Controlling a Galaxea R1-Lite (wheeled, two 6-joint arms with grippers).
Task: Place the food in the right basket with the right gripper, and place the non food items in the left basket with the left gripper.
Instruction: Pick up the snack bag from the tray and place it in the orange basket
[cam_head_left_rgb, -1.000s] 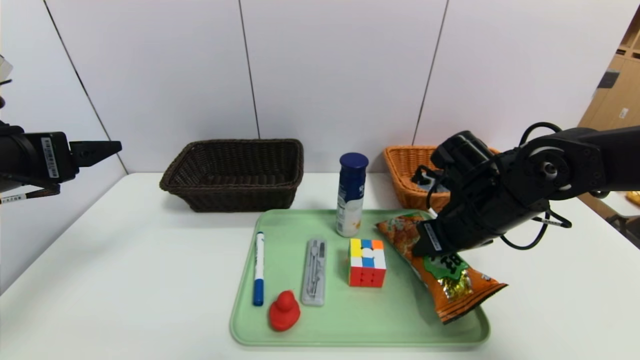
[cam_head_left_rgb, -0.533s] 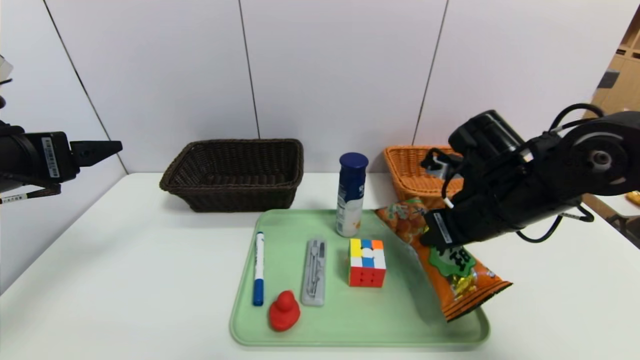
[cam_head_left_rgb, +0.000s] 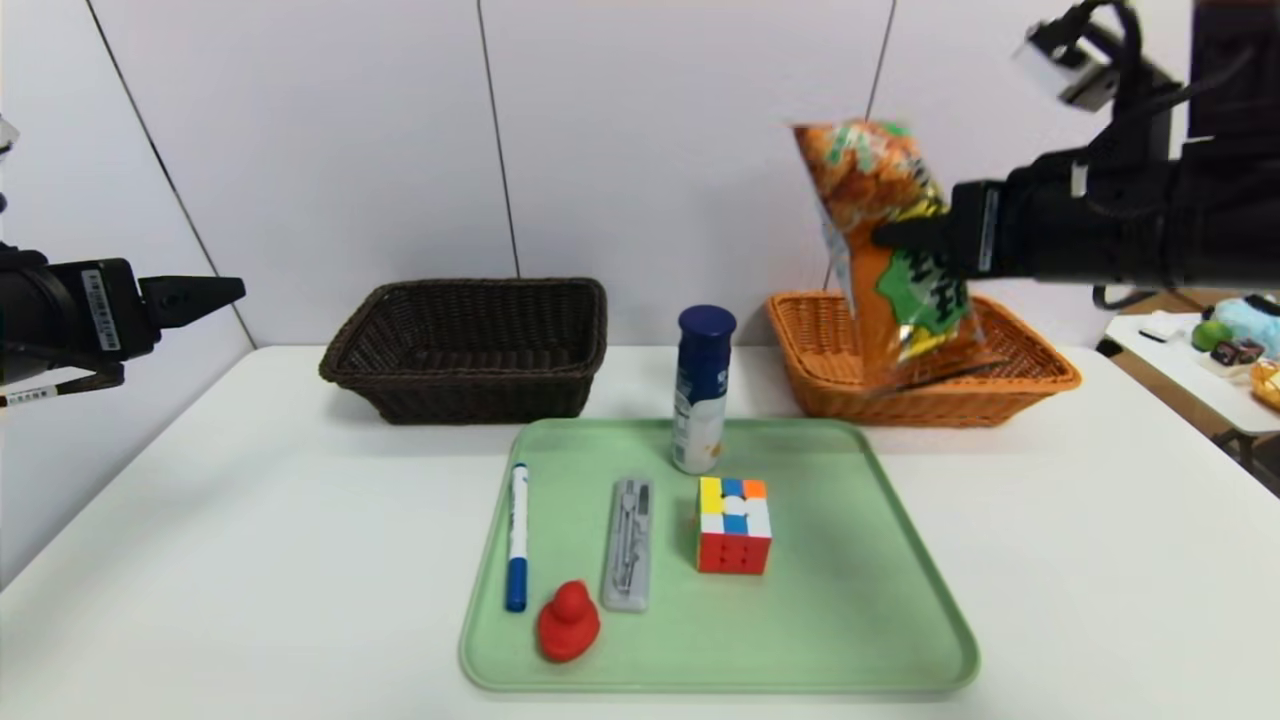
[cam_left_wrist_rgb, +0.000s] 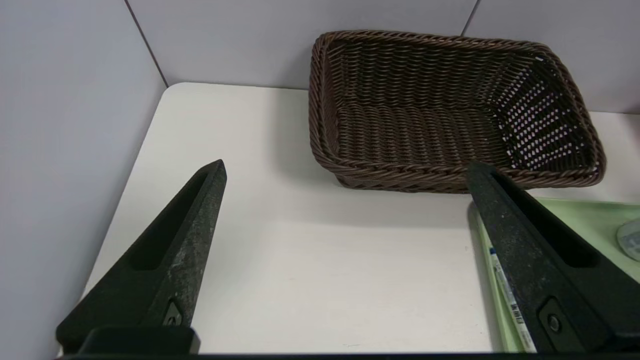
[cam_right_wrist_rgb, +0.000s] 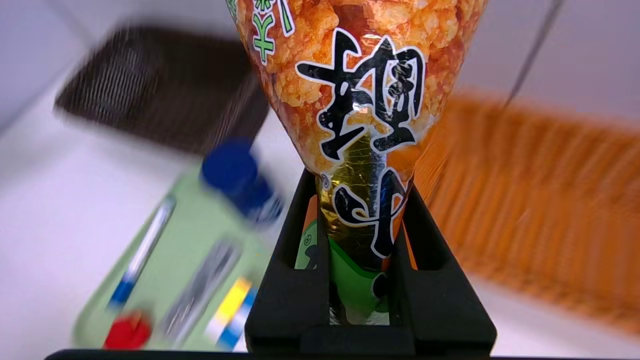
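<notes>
The right claw (cam_head_left_rgb: 885, 236) is raised high over the far right of the tabletop (cam_head_left_rgb: 250, 520), its fingers pressed together on the orange snack bag (cam_head_left_rgb: 885, 250), which it pinches across the middle, near the green label. The bag hangs tilted in the air, its upper end above the claw and its lower end in front of the orange basket (cam_head_left_rgb: 1020, 385), whether it touches the basket cannot be told. In the right wrist view the two black fingers (cam_right_wrist_rgb: 292, 270) squeeze the bag (cam_right_wrist_rgb: 360, 125) into a narrow waist between them. The white bottle with a dark blue cap (cam_head_left_rgb: 703, 390) stands upright at the far edge of the green tray (cam_head_left_rgb: 880, 620), between the two baskets. On the tray lie the white-blue marker (cam_head_left_rgb: 517, 535) near its left edge, the grey case (cam_head_left_rgb: 629, 545) beside it, the red duck (cam_head_left_rgb: 568, 622) at the near edge between those two, and the puzzle cube (cam_head_left_rgb: 735, 525) just in front of the bottle. The dark brown basket (cam_head_left_rgb: 470, 345) sits at the far left of the tray, with nothing inside it in the left wrist view. The left claw (cam_head_left_rgb: 190, 297) hangs spread wide at the left edge of the scene, apart from everything, holding nothing.
</notes>
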